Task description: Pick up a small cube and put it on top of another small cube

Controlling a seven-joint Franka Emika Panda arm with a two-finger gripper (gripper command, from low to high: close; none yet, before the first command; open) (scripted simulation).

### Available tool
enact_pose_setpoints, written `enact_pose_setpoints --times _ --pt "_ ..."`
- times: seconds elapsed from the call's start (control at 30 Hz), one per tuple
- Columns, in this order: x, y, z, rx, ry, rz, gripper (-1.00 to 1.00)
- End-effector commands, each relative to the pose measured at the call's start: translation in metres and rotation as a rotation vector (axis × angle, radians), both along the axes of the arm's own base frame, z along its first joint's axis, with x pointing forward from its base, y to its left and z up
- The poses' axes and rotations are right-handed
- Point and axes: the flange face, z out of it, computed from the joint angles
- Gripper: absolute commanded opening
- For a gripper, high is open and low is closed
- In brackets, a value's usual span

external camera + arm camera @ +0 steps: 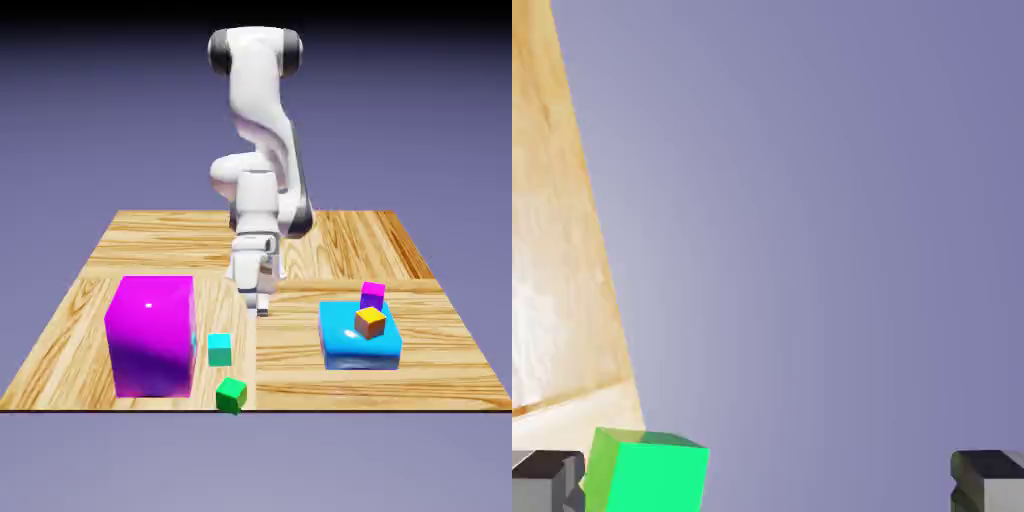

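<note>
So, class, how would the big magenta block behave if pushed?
The magenta block looks stiff, its sides flat. Being taller than wide, it might tip if pushed near the top; pushed low, it would probably slide.

The arm (258, 115) comes from twelve o'clock in the exterior view, its gripper (256, 302) just below the middle, toward six o'clock. In the hand view, the tips stand wide apart, one at eight o'clock, the other at four.
</note>
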Motion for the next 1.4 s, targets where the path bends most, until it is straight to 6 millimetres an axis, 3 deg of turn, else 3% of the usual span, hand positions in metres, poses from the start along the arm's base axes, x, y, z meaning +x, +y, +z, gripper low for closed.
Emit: enact_pose_setpoints --times 0.0,0.47,0.73,0.8,1.0,1.03,1.07,1.1,1.3,1.37 --pt "0.001 0.000 -0.006 -0.032 0.007 0.040 0.00" --pt "0.006 -0.011 -0.077 -0.501 0.115 0.626 0.00" --pt "0.008 -0.021 -0.107 -0.783 0.194 0.985 0.00" --pt "0.008 -0.021 -0.107 -0.787 0.195 0.989 0.00" --pt "0.031 -0.032 -0.170 -0.787 0.195 0.989 0.00" --pt "0.031 -0.032 -0.170 -0.787 0.195 0.989 0.00" --pt "0.031 -0.032 -0.170 -0.787 0.195 0.989 -1.00" --pt "0.031 -0.032 -0.170 -0.787 0.195 0.989 -1.00" --pt "0.008 -0.021 -0.107 -0.787 0.195 0.990 -1.00" --pt "0.019 -0.021 -0.092 -0.712 0.196 0.835 -1.00"
